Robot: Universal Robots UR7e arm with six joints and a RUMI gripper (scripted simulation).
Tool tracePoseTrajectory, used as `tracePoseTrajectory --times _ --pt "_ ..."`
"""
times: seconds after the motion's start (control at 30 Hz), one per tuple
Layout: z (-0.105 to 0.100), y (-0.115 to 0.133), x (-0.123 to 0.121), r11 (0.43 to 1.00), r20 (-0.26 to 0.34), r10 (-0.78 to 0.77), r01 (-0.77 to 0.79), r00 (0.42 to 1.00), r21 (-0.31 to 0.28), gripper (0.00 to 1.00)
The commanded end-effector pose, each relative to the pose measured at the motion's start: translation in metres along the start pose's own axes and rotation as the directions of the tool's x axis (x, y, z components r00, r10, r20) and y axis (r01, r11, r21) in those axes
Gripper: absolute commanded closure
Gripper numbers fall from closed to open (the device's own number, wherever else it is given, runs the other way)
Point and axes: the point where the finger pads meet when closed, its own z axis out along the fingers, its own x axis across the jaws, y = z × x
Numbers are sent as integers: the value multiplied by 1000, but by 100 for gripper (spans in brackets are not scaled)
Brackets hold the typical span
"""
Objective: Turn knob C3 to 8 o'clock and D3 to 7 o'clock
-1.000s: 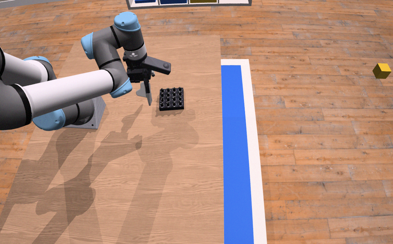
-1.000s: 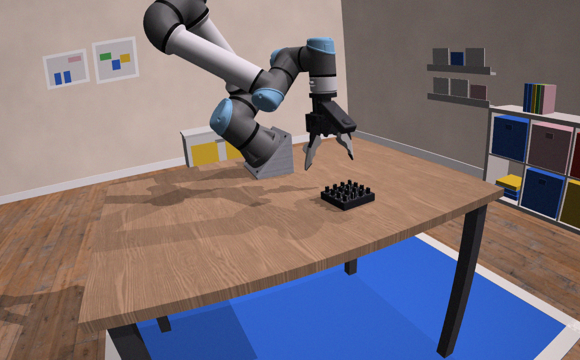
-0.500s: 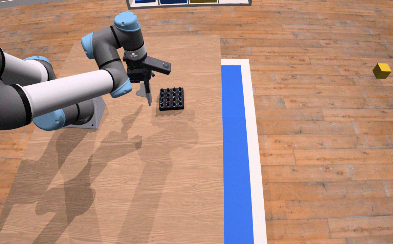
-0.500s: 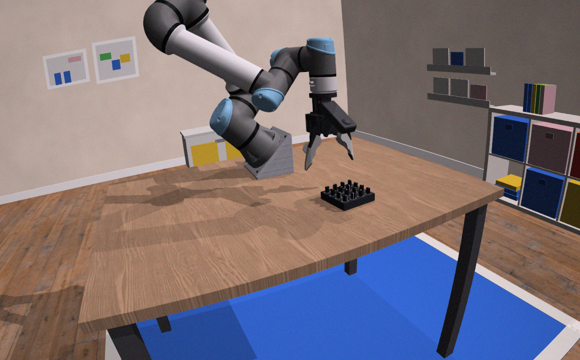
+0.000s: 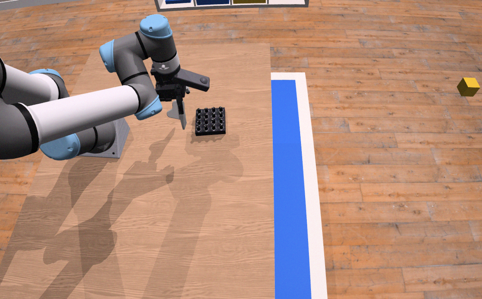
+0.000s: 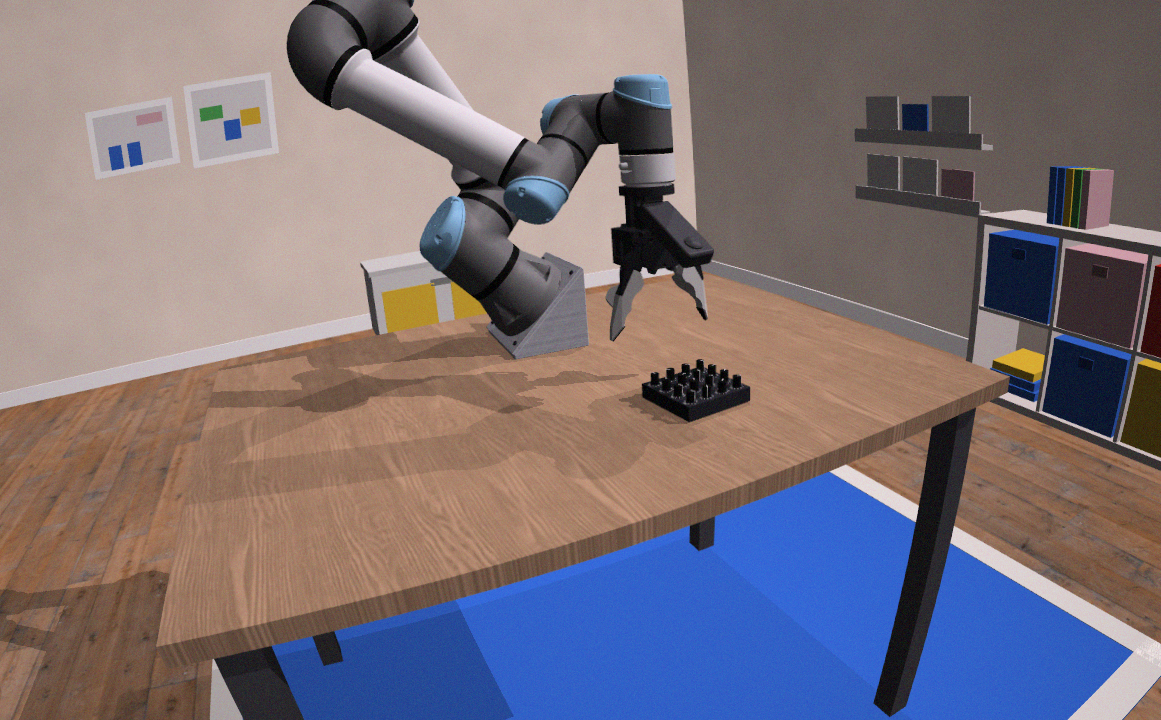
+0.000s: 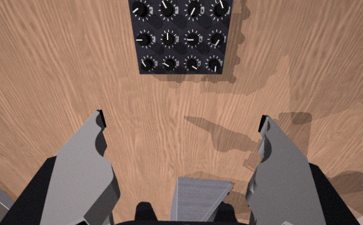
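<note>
The black knob box (image 5: 210,121) lies on the wooden table, with several rows of black knobs with white pointers. It also shows in the exterior view (image 6: 696,390) and at the top of the wrist view (image 7: 180,37), where its upper part is cut off by the frame edge. My gripper (image 6: 656,306) hangs above the table, beside the box on the arm-base side and well above it. Its fingers are wide open and empty. In the top view the gripper (image 5: 180,117) is left of the box. In the wrist view the gripper (image 7: 181,120) shows bare table between its fingers.
The arm's grey base mount (image 6: 541,308) stands on the table behind the gripper. The table edge (image 5: 271,167) runs to the right of the box, over a blue floor mat (image 5: 289,185). Shelves with coloured bins (image 6: 1103,331) stand off the table.
</note>
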Motion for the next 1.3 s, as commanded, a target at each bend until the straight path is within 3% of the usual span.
tracePoseTrajectory --times 0.0,0.77,1.13,1.27 --pt "0 0 0 1000 0 0 0 1000 1 0" --pt "-3 -10 1 999 0 55 -55 999 1 0" --pt "-18 -77 7 909 1 418 -418 909 1 0" --pt "-20 -86 8 884 1 468 -468 884 1 0"
